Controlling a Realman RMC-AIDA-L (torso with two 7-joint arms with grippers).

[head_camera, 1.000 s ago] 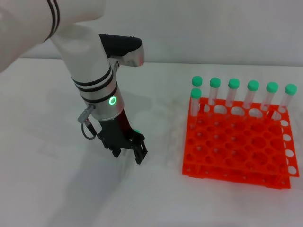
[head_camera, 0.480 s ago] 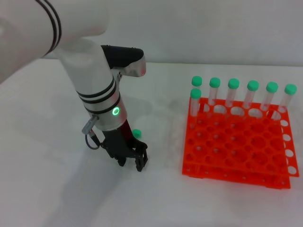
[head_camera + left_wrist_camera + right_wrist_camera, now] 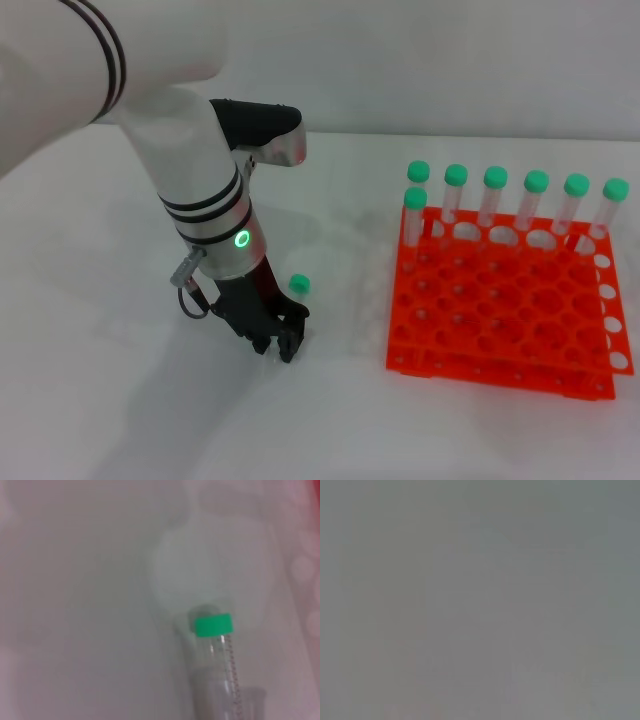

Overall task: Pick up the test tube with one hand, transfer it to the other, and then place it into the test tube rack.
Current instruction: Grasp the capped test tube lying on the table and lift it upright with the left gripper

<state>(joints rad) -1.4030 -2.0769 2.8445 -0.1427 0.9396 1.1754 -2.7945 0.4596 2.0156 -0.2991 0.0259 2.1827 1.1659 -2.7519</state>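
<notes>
The test tube lies on the white table; its green cap [image 3: 299,284] sticks out just behind my left gripper [image 3: 276,342]. This gripper is the black multi-fingered one under the green ring light, and it reaches down to the table with its fingers drawn together on the tube's body. In the left wrist view the cap [image 3: 213,625] and the clear, graduated tube [image 3: 227,670] run towards the camera. The orange test tube rack [image 3: 500,310] stands to the right, apart from the gripper. The boxy right gripper is out of view; its wrist view shows only flat grey.
Several green-capped tubes [image 3: 496,195] stand upright along the rack's back row, with one more [image 3: 414,215] at its left end in the second row. The rack's front holes hold nothing. A white wall lies behind the table.
My left gripper has sunk a little to the table and its fingers have closed in on the tube. The green cap now shows fully, shifted slightly to the right.
</notes>
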